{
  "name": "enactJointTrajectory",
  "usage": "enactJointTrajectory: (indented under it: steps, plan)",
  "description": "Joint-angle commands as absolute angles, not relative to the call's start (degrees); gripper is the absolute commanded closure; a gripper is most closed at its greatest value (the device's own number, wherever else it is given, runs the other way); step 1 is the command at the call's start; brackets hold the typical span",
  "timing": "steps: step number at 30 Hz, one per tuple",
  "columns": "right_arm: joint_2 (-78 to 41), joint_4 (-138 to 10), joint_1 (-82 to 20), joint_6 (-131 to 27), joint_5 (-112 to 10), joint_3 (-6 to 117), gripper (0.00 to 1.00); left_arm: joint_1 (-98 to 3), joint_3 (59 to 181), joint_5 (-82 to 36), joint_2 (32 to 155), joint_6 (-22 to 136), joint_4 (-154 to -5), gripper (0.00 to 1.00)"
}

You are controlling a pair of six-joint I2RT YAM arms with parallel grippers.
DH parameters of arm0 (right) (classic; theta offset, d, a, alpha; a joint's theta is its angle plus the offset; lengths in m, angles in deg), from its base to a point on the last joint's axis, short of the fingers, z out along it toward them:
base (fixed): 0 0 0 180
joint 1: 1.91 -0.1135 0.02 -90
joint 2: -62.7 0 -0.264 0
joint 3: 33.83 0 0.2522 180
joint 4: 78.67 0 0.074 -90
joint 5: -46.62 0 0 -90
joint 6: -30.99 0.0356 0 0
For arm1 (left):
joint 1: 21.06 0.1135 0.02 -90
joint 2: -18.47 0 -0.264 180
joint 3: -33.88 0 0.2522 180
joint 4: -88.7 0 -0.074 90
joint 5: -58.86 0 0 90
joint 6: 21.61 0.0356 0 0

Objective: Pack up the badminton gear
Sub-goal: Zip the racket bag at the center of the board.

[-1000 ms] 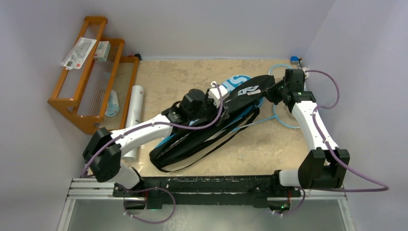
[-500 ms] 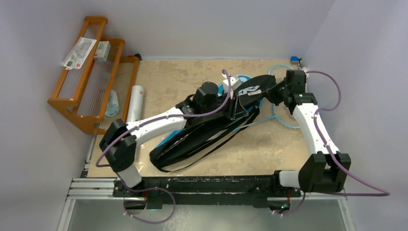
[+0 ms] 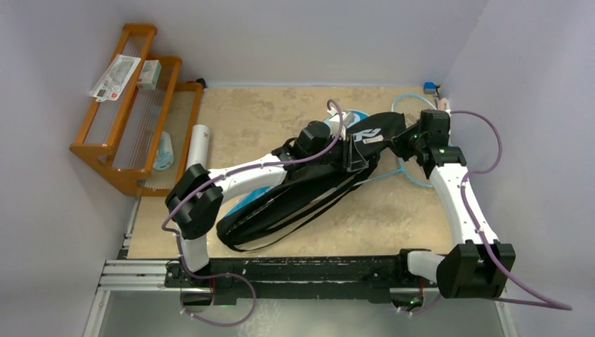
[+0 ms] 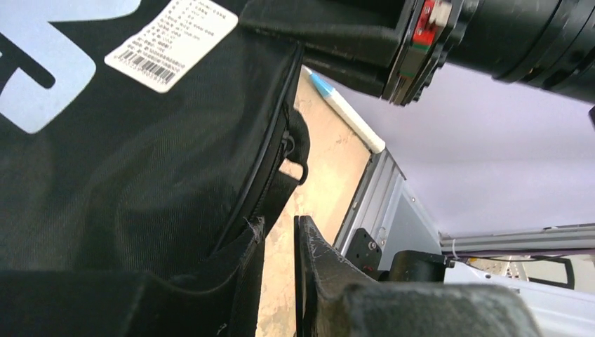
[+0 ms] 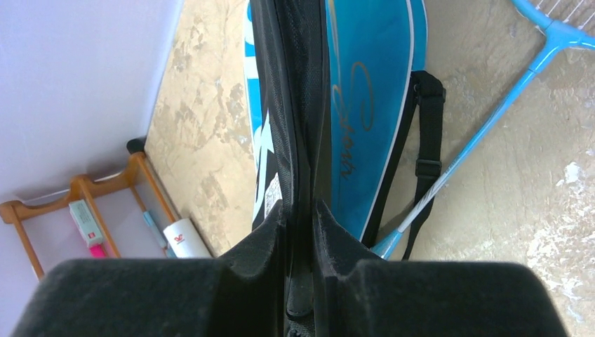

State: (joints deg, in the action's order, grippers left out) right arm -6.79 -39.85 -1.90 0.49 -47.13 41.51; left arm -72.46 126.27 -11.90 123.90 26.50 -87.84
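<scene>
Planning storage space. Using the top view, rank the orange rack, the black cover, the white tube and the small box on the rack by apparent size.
1. Orange rack and black cover: close, not ranked; the cover is longer, the rack wider.
2. White tube, partly behind the left arm.
3. Small box.
</scene>
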Motion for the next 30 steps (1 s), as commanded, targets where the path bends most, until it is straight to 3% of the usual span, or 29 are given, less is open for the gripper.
enactJointTrajectory:
  steps: [1, 12, 21, 30]
  plan:
    - [-3.3, -42.3, -2.3, 0.1, -50.5, 39.9, 0.93, -72.2, 128.3, -13.1, 124.5, 25.1, -91.4, 0.81]
    - [0.4, -39.3, -2.3, -0.8, -50.2, 38.2, 0.92, -71.8, 128.6, -6.5, 127.0, 21.5, -94.6, 0.79]
    - [1.0, -39.9, -2.3, -2.3, -52.7, 37.5, 0.93, -71.8, 129.1, -6.3, 128.2, 21.7, -94.5, 0.63]
    - [2.3, -40.0, -2.3, -2.2, -55.2, 36.3, 0.93, -71.6, 129.6, -9.8, 129.7, 21.3, -95.1, 0.75]
